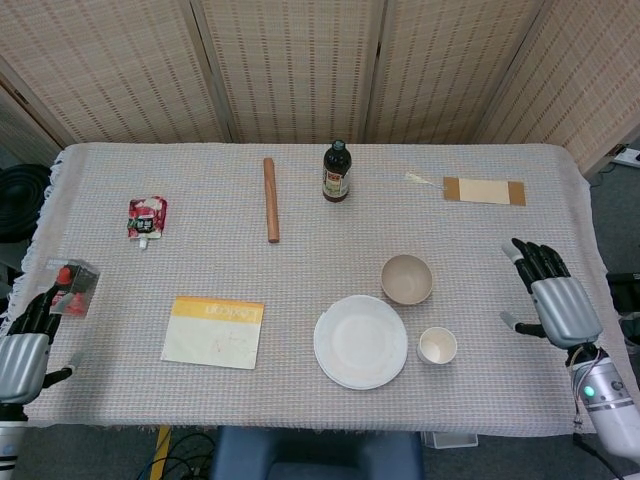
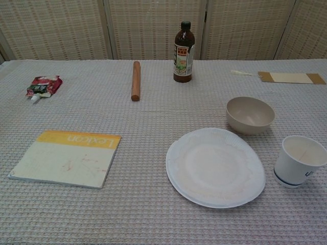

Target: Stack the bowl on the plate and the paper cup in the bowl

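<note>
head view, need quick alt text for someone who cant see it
Overhead view of a cloth-covered table: a white plate, a beige bowl and a paper cup sit separately, unstacked. The right hand and left hand hold nothing.

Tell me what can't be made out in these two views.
- Left hand: cut by the head view's left edge; absent from the chest view.
- Small clear packet by its fingers: contents too small.
- Dark glass bottle: label unreadable.
- White paper cup: print runs out of sight round the cup's side.
</note>
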{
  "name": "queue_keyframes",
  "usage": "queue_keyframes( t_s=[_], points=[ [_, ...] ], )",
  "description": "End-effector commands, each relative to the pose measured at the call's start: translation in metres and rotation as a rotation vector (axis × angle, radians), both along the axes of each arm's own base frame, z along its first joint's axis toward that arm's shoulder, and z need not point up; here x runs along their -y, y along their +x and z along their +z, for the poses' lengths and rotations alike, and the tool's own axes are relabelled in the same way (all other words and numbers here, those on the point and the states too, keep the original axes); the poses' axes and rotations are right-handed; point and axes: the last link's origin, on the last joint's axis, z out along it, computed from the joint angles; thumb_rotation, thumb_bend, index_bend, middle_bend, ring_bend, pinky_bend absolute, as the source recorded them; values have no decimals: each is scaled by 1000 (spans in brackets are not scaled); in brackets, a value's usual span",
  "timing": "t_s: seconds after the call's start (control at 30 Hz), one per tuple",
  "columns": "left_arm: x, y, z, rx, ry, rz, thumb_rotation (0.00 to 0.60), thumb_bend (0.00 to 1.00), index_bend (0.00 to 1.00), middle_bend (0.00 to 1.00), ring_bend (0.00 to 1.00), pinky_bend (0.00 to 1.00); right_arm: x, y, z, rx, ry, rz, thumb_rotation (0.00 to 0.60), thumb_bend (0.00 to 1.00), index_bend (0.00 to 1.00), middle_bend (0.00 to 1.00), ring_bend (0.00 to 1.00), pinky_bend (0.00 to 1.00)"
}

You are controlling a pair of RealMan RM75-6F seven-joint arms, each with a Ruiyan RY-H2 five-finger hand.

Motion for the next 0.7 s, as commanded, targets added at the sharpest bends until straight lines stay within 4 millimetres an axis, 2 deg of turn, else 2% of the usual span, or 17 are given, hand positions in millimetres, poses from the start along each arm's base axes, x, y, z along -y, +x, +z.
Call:
queue_keyframes(
  t_s=[0.03,0.1,0.33,0.53,0.7],
  points=[
    [0,-1,4,16,8,6,600,314,98,0,11,241,39,34,8,8,76,2,600,161,0,0,0,0],
    [0,-2,5,14,14,8,600,314,97,0,11,241,50,44,5,-27,107,-7,600,126,0,0,0,0],
    [4,-1,11,31,25,3,600,314,98,0,12,241,72,67,-17,-32,190,-43,600,96,0,0,0,0],
    [9,2,14,44,28,-14,600,314,98,0,11,241,93,74,-43,-8,251,-99,600,10,0,0,0,0],
    [13,3,20,50,48,-19,600,314,97,0,11,241,102,82,-65,8,291,-111,600,0,0,0,0,0]
  ],
)
